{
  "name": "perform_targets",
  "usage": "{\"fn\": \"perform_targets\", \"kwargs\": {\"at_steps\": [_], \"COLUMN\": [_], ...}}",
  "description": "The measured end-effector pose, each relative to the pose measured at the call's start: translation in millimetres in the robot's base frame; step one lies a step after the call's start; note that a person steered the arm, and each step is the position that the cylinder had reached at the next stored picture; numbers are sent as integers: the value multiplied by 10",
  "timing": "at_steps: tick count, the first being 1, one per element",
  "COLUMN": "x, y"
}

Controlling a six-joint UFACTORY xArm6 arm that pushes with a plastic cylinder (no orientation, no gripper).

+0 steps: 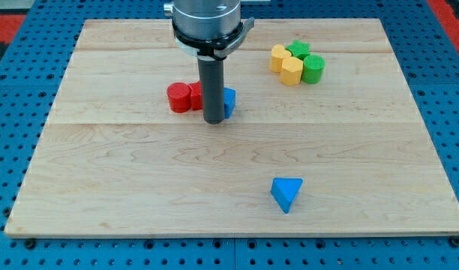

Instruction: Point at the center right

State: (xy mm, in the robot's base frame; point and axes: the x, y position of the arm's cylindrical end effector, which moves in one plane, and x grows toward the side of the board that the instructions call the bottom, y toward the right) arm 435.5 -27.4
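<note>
My tip point(214, 120) rests on the wooden board point(139, 180) a little left of its middle. It stands right in front of a red cylinder point(179, 98), a second red block point(196, 95) partly hidden behind the rod, and a blue block point(229, 102) just to the rod's right. A blue triangular block point(286, 193) lies alone toward the view's bottom right. The board's centre right has no block on it.
At the view's top right sits a tight cluster: two yellow blocks point(279, 58) point(292, 71), a green star-like block point(298, 50) and a green cylinder point(313, 69). A blue pegboard point(447, 112) surrounds the board.
</note>
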Motion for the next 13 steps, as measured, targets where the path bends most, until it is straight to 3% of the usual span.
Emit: {"fn": "perform_targets", "kwargs": {"at_steps": [1, 3, 6, 13], "x": [0, 135, 136, 545], "y": [19, 1258, 2190, 2450]}}
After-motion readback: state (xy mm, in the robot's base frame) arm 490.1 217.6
